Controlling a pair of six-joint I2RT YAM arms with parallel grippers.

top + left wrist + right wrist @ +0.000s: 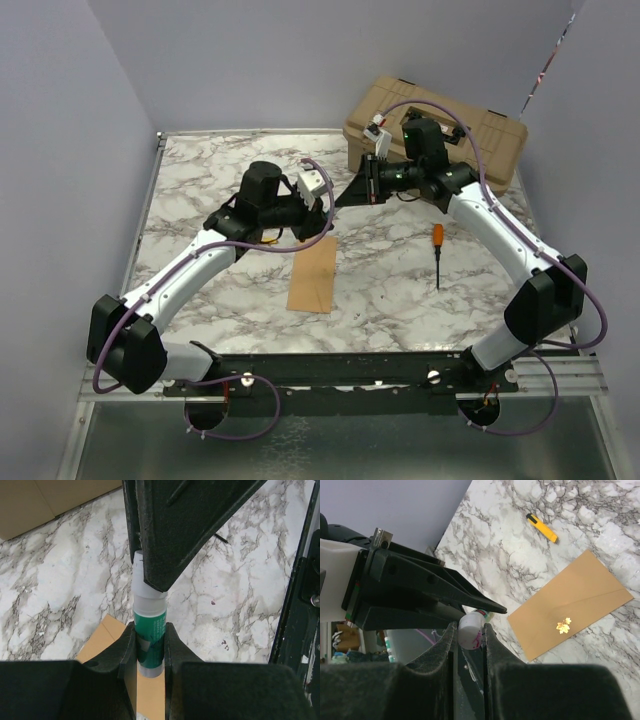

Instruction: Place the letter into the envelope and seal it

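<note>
L tool [150,630] clamped narrow on glue stick [149,611] body; R tool [469,634] pinched on its cap [471,622], both held above tabletop [400,280]. Below, envelope [313,273] lies flat, flap side up; letter not visible, prob. inside. Step: uncapping. Pull straight along stick axis, L grip fixed, no bending, clear of envelope.

- In the top view, the envelope [313,275] lies flat on the table [200,180], just below the centre of the frame.
- A small tool [437,250] lies on the table to the right of the envelope, well apart from it.
- A case [440,135] sits at the table's upper-right corner.
- Above the envelope, the left gripper [150,640] and right gripper [469,630] meet tip to tip, with a glue stick [149,610] between the fingers of both.
</note>
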